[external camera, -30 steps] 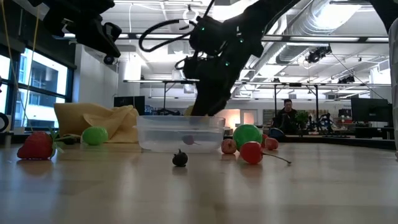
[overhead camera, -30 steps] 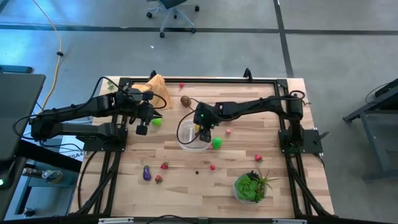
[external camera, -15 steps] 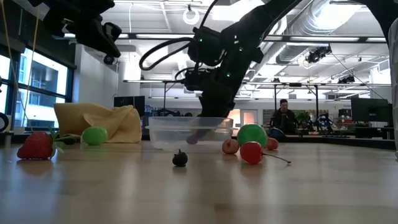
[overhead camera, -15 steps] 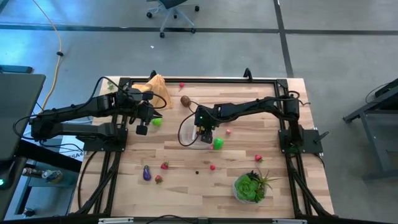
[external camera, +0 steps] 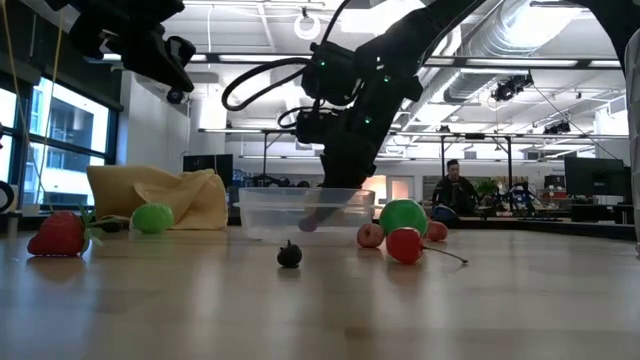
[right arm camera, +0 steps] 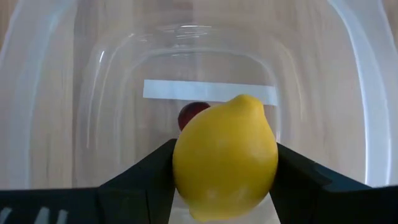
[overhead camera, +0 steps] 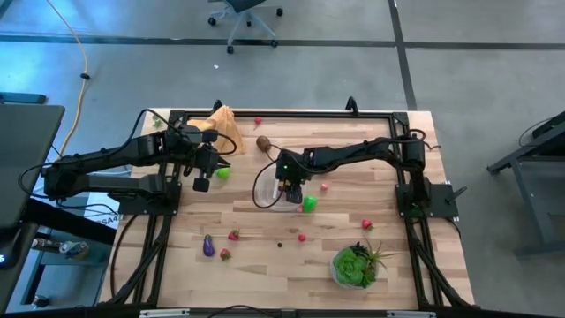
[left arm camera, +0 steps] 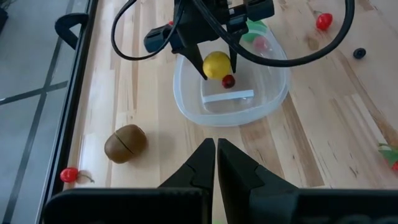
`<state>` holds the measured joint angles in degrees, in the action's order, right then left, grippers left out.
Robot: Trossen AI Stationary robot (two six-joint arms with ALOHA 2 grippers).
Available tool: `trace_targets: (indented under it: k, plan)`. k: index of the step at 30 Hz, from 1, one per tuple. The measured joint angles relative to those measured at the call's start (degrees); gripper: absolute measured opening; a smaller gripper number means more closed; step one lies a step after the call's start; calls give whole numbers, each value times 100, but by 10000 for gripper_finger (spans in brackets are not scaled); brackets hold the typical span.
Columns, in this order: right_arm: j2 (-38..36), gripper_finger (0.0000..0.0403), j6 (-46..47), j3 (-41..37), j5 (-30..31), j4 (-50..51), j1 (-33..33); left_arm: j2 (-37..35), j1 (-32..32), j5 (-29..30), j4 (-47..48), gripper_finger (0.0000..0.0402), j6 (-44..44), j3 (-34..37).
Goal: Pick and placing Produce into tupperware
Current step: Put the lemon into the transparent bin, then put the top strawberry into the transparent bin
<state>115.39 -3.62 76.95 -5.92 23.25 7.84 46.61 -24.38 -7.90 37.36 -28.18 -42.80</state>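
The tupperware (overhead camera: 265, 190), a clear square container with rounded corners, stands near the table's middle. My right gripper (overhead camera: 292, 187) reaches down into it, shut on a yellow lemon (left arm camera: 216, 64). A small red berry (right arm camera: 191, 114) lies on the tupperware's floor just beyond the lemon. Outside it, a green lime (overhead camera: 309, 202) lies close to its right wall and a brown kiwi (left arm camera: 125, 141) lies on its far side. My left gripper (left arm camera: 216, 149) hangs shut and empty above the table's left part. My right gripper pinches the lemon across its middle, one finger (right arm camera: 146, 180) on each of its two opposite sides (right arm camera: 183, 162). The fingers slant down into the tupperware from the table's right. The lemon sits low inside the walls; whether it touches the floor I cannot tell.
An orange-tan cloth (overhead camera: 222, 128) lies at the far left, with a second lime (overhead camera: 223, 174) near it. A leafy plant (overhead camera: 356, 265) stands at the near right. An eggplant (overhead camera: 208, 246), strawberries (overhead camera: 234, 235) and small berries (overhead camera: 301, 237) are scattered along the near side.
My right gripper has sunk a little deeper into the tupperware with the lemon. The tupperware has slid slightly toward the table's right edge, staying flat on the table.
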Motion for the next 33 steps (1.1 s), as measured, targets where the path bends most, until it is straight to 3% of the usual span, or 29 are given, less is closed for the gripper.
trace_targets:
  k: [12, 19, 25, 33]
  plan:
    - [-2, 266, -94, 0, -47, 6, 0, 0, 0, 0, 0, 10, 0, 1]
    - [-148, 264, -226, 449, 229, 698, -46, 2, 2, 0, 0, 10, 0, -1]
    - [-496, 263, -221, 821, 861, 1505, -90, 1, 1, 0, -3, 10, -2, 0]
    - [-1205, 263, 313, 116, 1234, 2327, 370, 2, 0, 0, -2, 10, -1, 0]
